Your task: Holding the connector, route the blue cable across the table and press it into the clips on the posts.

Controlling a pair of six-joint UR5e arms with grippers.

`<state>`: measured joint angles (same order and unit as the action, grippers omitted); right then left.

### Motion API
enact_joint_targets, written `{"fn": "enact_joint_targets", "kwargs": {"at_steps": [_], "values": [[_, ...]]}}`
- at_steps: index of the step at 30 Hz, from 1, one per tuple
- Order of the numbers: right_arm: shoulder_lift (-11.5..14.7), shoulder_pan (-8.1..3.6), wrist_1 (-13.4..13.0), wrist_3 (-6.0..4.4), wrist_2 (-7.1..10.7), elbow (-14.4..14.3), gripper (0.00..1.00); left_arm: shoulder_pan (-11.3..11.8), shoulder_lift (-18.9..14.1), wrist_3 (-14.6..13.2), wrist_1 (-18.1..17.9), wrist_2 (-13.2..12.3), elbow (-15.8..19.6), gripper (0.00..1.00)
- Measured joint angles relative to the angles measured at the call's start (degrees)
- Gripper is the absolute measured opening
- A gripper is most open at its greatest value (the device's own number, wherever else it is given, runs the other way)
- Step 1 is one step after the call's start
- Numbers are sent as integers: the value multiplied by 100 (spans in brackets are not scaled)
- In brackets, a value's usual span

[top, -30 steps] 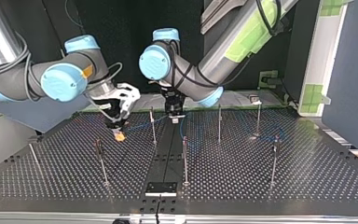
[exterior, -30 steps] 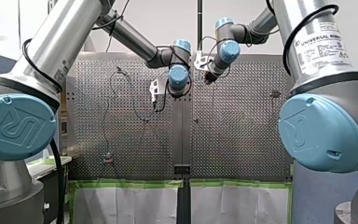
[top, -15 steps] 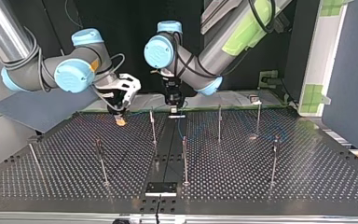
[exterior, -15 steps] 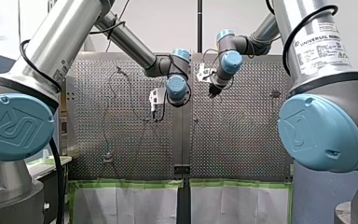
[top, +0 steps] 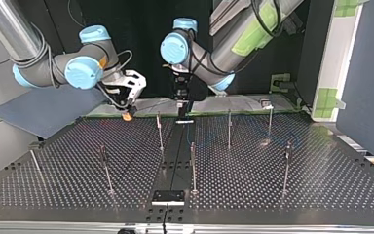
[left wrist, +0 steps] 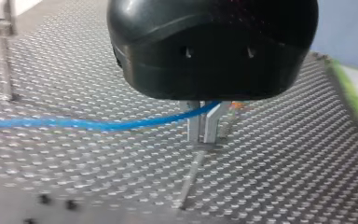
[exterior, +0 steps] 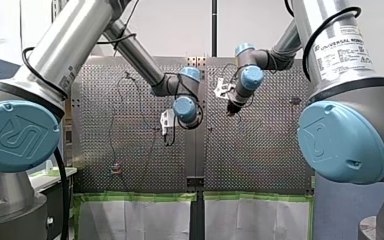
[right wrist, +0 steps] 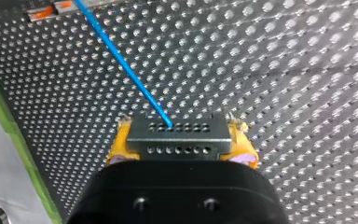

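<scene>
In the right wrist view my right gripper [right wrist: 181,148] is shut, its yellow pads [right wrist: 119,148] clamping a grey connector [right wrist: 177,131] with rows of small holes. The blue cable [right wrist: 121,60] leaves the connector and runs away over the perforated table. My left gripper [left wrist: 203,139] is black with metal fingers [left wrist: 211,127], shut on the blue cable [left wrist: 74,124] just above the table. Across the table, my right gripper [top: 125,115] hangs near the far edge at the top view's left. My left gripper [top: 182,108] hangs close beside it over the centre seam.
Several thin posts stand on the table, among them one [top: 159,130] between the grippers, one [top: 229,127] to its right and one [top: 192,165] nearer the camera. A black plate [top: 168,197] lies at the top view's near edge. Green tape [right wrist: 9,135] edges the table.
Both grippers have moved toward the top view's far edge, carrying connector and cable with them. Their grips have not changed.
</scene>
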<state>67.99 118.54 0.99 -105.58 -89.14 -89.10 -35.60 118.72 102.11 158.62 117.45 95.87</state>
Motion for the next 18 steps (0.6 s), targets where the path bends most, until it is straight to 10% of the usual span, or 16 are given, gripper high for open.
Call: {"fn": "enact_joint_targets", "kwargs": {"at_steps": [18], "values": [[-65,-31,-82,-43,44,-44,0,233,304,130,-894,-507,-148,1]]}}
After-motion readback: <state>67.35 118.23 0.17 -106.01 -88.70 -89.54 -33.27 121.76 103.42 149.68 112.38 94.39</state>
